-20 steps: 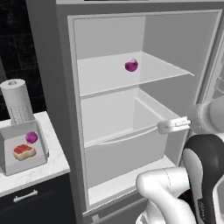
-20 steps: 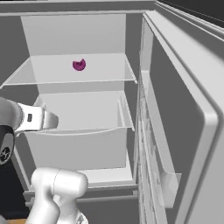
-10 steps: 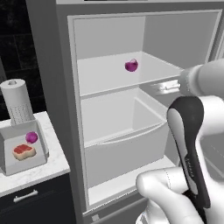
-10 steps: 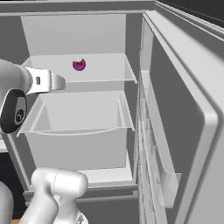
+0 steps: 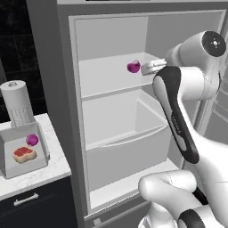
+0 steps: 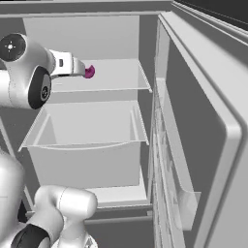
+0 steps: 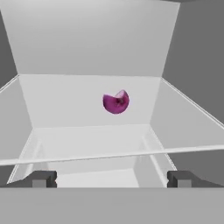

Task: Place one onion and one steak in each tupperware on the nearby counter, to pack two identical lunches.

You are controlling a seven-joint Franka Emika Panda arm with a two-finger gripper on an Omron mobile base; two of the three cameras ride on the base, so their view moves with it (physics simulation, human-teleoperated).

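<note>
Onion (image 7: 116, 102) for the second lunch sits on the upper fridge shelf (image 7: 87, 109), straight ahead of our gripper (image 7: 111, 179) and a little above the line between the fingertips. Fingers stand fully apart with nothing between them, and the hand is level with the shelf front, pointing into the compartment.

Order outward from the hand:
- Shelf front edge, just ahead of the fingertips.
- Bare shelf surface, then the onion near mid-depth, roughly centred between the fingers and slightly toward the right one.
- Fridge back wall, well beyond the onion.

Below the hand, the drawer (image 5: 124, 133) is shut. Well off to the hand's left and lower, on the counter (image 5: 49, 171), a tupperware (image 5: 9, 147) already holds one onion and one steak (image 5: 24, 153), with a paper-towel roll (image 5: 18, 103) just behind it. We cannot tell where the second container or the second steak lies.

Step in hand, as we judge it: reach in and grasp the shelf onion.

To do it well:
- Keep the fingers wide during the advance.
- Clear the shelf edge before dropping any height.
- Centre the onion between the pads before closing; it is round and could roll toward the back wall if nudged by one finger first.
- Close around its widest part, lift slightly, then back straight out.
</note>
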